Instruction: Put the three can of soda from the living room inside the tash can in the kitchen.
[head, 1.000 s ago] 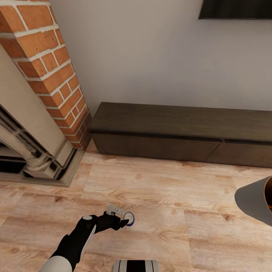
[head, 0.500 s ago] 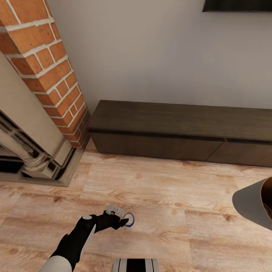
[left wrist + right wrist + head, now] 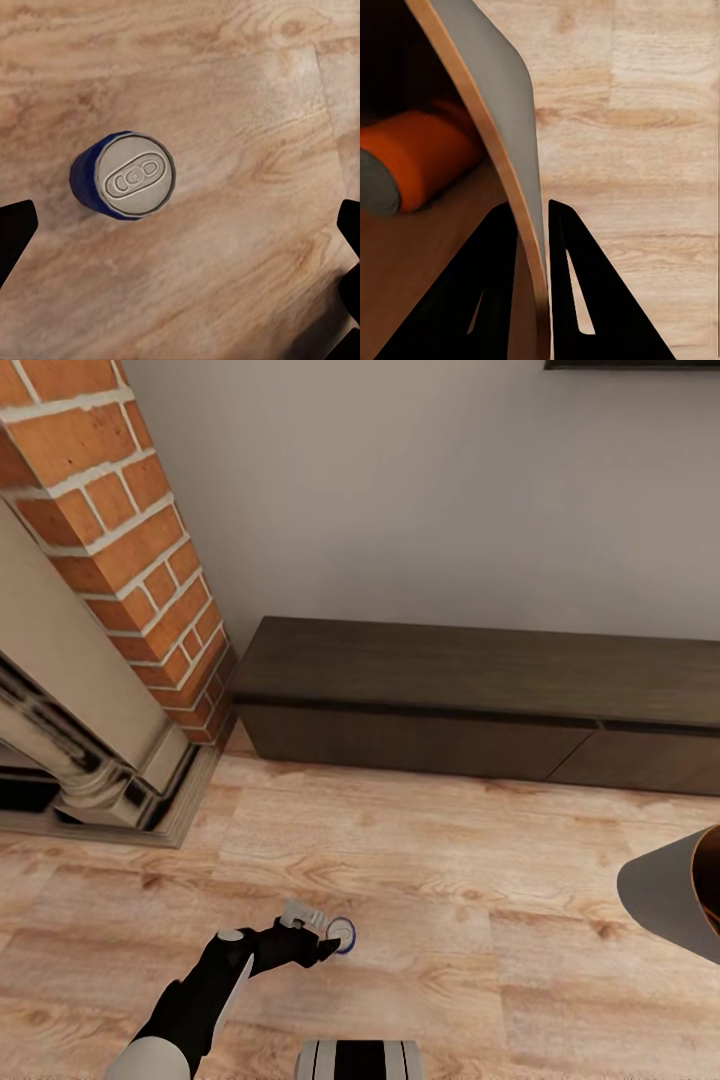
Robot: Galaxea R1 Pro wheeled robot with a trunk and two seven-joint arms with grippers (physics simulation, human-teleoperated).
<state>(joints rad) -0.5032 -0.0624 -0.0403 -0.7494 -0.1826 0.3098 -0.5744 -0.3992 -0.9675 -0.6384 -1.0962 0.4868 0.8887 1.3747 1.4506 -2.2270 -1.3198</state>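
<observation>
Whole head view has slid slightly since a second ago: the wall screen's edge has nearly gone, the fireplace sits a touch higher. That is the camera moving; left arm and can keep the same relation throughout, so no grasp has progressed

Left gripper (image 3: 325, 942) hangs over a blue soda can (image 3: 342, 936) standing upright on the wood floor (image 3: 420, 840), well out in front of the dark low cabinet (image 3: 480, 705). In the left wrist view the blue soda can (image 3: 124, 175) shows its silver top, offset toward one fingertip; the black fingertips (image 3: 13, 236) sit spread wide at both edges, touching nothing. Judgement: pick-up not begun, centring needed before closing

Right gripper (image 3: 531, 247) is clamped on the rim of the trash can (image 3: 502, 120), one finger inside the wall, one outside. An orange soda can (image 3: 416, 161) lies on its side within. From the head camera the trash can (image 3: 665, 895) is held tilted, off to the cabinet's near right end

So one can is binned, and the blue one is next

Room: living room, brick-and-stone fireplace (image 3: 100, 610) touching the cabinet's left end, pale wall behind, light wood planks
</observation>
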